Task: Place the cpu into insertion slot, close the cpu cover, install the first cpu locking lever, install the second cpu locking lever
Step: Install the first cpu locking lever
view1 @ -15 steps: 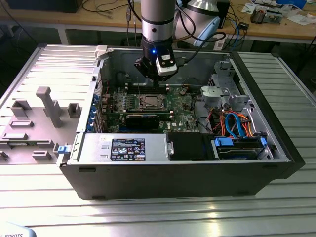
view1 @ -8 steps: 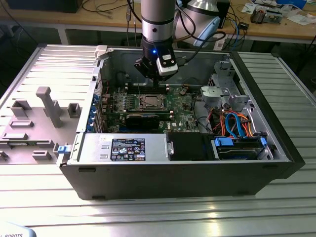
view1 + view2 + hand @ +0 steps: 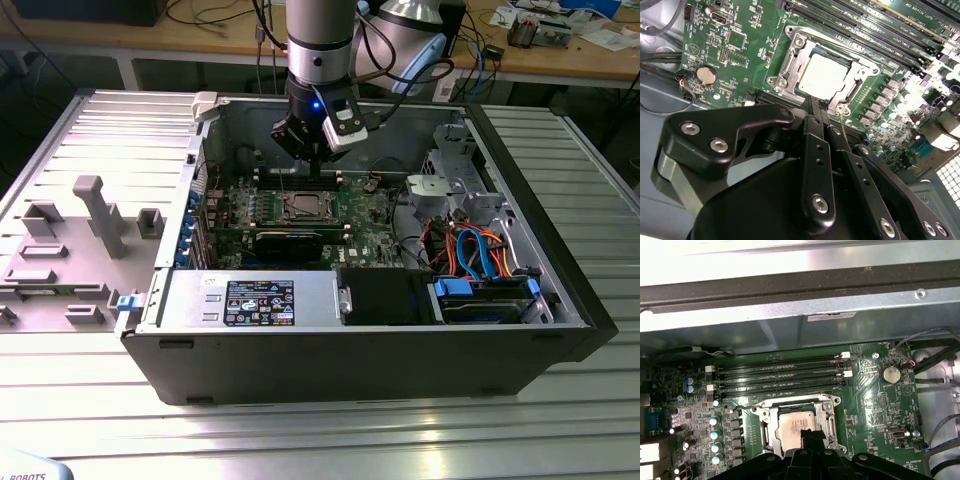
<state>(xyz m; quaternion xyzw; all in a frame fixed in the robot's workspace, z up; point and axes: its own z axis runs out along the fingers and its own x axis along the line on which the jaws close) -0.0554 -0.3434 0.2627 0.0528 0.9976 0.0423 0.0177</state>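
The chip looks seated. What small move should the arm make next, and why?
Probably nudge the thin locking lever beside the shut gripper down: the cpu lies seated, the cpu cover looks closed over it, and the lever looks unlatched.

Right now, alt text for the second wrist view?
The cpu sits in its socket on a green board, with the silver cover framing it. The black tool reaches toward the socket's near edge. Memory slots run beyond it.
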